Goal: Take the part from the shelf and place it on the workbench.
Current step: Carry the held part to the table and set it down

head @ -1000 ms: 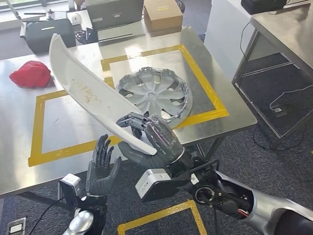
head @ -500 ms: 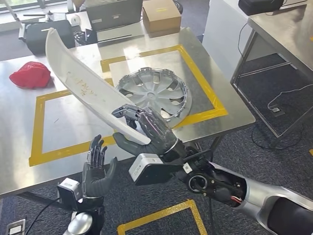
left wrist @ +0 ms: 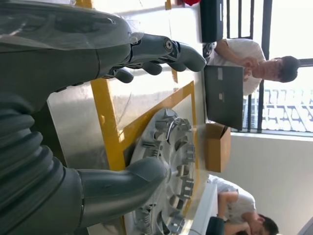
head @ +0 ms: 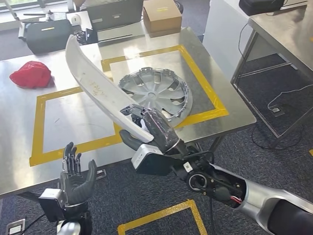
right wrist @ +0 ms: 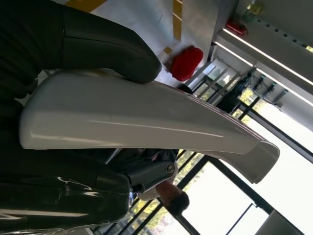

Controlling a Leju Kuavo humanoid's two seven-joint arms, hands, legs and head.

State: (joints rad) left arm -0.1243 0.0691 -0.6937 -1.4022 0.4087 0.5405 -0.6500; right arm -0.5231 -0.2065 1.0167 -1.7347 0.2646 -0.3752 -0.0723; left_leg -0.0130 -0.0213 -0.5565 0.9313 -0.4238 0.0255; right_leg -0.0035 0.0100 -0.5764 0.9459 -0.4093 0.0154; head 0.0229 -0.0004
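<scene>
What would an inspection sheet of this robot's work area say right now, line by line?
Surface: steel workbench marked with two yellow tape rectangles.
Job's things: long white part held tilted above the bench; silver wheel cover lying in the right rectangle.
Clutter: red cloth, black case, cardboard box and laptop along the far side.
Hands: right hand grips the part's near end; left hand holds nothing, fingers apart, below the bench edge.
Cables: one loose cable on the floor at right.
Surroundings: grey carpet, a second metal table, people seated by the windows.
</scene>
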